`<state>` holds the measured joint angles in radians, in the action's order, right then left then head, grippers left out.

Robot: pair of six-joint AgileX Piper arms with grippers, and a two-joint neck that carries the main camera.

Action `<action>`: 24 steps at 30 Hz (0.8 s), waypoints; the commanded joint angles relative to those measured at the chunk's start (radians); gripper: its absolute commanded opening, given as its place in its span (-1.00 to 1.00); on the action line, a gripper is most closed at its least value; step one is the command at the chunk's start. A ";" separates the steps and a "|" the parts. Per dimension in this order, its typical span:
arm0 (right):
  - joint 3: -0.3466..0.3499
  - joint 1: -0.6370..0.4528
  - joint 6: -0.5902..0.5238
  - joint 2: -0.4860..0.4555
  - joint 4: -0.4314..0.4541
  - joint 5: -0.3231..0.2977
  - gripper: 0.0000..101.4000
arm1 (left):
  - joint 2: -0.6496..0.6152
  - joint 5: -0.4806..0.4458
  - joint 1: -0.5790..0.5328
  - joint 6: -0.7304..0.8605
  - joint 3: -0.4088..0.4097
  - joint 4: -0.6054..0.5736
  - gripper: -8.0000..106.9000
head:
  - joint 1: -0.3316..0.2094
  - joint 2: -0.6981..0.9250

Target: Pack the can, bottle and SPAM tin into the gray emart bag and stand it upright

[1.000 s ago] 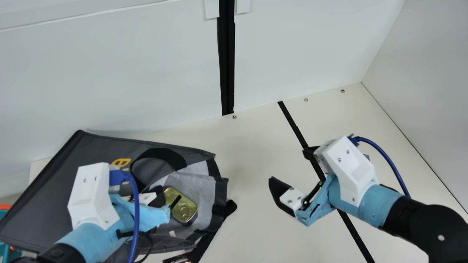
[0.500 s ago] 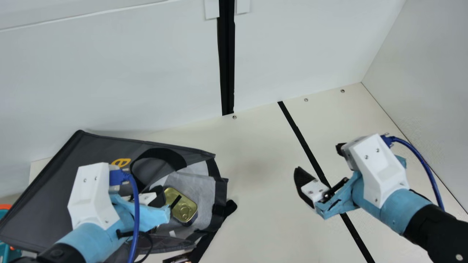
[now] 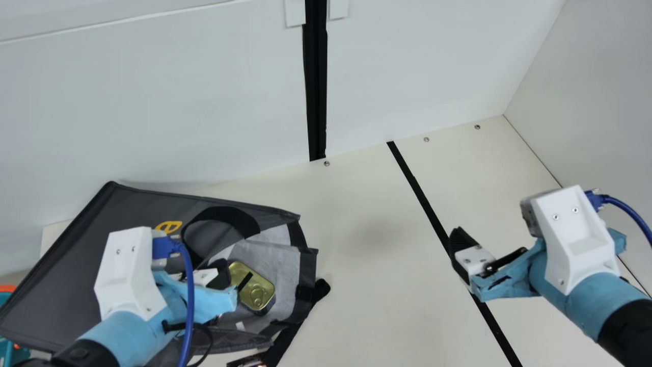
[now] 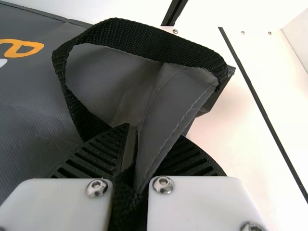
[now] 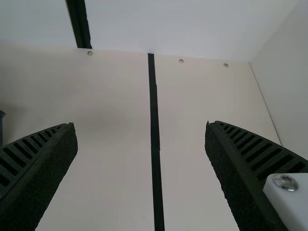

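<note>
Ok so, counting stuff up: there are two grippers in the main view. The left gripper (image 3: 226, 278) is in the lower left of the frame, over one gray emart bag (image 3: 66, 255) that's lying on its side. In the left wrist view, the left gripper (image 4: 137, 139) has its two fingers clamped on a gray fold of the bag plus some black webbing.

The right gripper (image 3: 491, 224) is off at the right side of the main view, and in the right wrist view its two fingers are wide apart with nothing but air between them.

One SPAM tin (image 3: 261, 294), gold lid and one pull ring, sits inside the bag's open mouth, left of center in the lower half of the frame. The bag's got one black handle loop (image 3: 224, 214) curling over its upper side, and one black strap (image 3: 288, 341) by the mouth near the bottom edge.

Rest of the scene: one cream table (image 3: 367, 265) with one black stripe (image 3: 423, 199) running down the right half, three screws (image 3: 426, 139) along its back edge, and a teal-and-orange thing (image 3: 7, 351) cut off at the lower left corner. Can't tell what that is.
</note>
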<state>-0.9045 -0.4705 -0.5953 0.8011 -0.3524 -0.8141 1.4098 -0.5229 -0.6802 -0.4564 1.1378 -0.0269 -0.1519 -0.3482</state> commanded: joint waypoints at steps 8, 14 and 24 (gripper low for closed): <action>-0.055 -0.040 0.139 -0.024 0.123 -0.085 0.87 | 0.000 0.000 0.000 0.000 0.000 0.000 -1.00 | -0.023 -0.001; -0.103 -0.069 0.212 -0.037 0.176 -0.150 0.87 | 0.000 0.000 0.000 0.000 0.000 0.000 -1.00 | -0.023 -0.001; -0.193 -0.097 0.317 -0.056 0.242 -0.274 0.87 | 0.000 0.000 0.000 0.000 0.000 0.000 -1.00 | -0.023 -0.001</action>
<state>-1.0880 -0.5662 -0.2906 0.7468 -0.1166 -1.0697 1.4098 -0.5229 -0.6802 -0.4564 1.1378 -0.0269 -0.1519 -0.3482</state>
